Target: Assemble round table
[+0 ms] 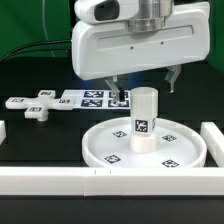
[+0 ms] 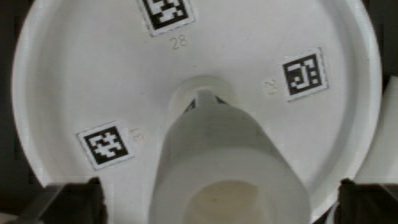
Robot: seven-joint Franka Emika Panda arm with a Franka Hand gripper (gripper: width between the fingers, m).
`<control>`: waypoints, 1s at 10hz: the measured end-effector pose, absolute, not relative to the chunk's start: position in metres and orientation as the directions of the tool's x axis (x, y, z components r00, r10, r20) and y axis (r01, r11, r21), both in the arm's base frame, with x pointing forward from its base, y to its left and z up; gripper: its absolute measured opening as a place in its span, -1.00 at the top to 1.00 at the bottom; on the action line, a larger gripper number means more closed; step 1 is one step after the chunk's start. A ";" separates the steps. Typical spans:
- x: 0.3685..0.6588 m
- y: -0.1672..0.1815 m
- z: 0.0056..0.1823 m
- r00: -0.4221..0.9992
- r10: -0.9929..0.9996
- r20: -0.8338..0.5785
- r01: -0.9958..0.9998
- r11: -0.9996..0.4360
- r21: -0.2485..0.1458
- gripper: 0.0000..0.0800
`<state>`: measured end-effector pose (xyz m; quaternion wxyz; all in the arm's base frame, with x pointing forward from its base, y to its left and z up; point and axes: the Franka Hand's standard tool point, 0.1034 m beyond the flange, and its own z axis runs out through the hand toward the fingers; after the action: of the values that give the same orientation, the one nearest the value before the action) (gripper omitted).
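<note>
Nearest to the camera lies a long white border block (image 1: pixel 60 181), running along the near edge of the black table (image 1: pixel 40 135). Another border block (image 1: pixel 212 140) stands at the exterior view's right. Just behind the near block rests the round disc (image 1: pixel 97 143) of the table kit, flat, rim up, with several square tags on its floor. On its central hub the short leg (image 1: pixel 146 118) stands upright, one tag facing the camera.

Directly above the leg hangs the gripper (image 1: pixel 147 84). Its two fingers (image 1: pixel 118 92) are spread wider than the leg, one on each side of the leg's top, and they grasp nothing. The wrist view looks down along the leg (image 2: pixel 222 150) onto the disc (image 2: pixel 107 80), with the dark fingertips (image 2: pixel 71 200) apart from the leg on both sides.

Farther away, at the exterior view's left, the cross-shaped foot (image 1: pixel 35 106) lies flat on the table. It is just beside the marker board (image 1: pixel 92 98), which lies behind the disc.
</note>
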<state>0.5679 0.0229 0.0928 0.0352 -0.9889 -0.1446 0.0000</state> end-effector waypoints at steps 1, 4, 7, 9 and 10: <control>0.570 0.023 0.092 0.957 0.288 0.025 0.289 -0.955 -0.063 -0.62; 0.570 0.023 0.089 0.956 0.291 0.033 0.293 -0.954 -0.059 -0.62; 0.569 0.020 0.086 0.952 0.305 0.035 0.307 -0.950 -0.058 -0.02; 0.569 0.021 0.086 0.954 0.299 0.035 0.300 -0.952 -0.059 -0.02; 0.569 0.021 0.086 0.958 0.284 0.034 0.285 -0.957 -0.059 -0.02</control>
<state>0.5689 0.0207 0.0859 0.0319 -0.9890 -0.1439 -0.0125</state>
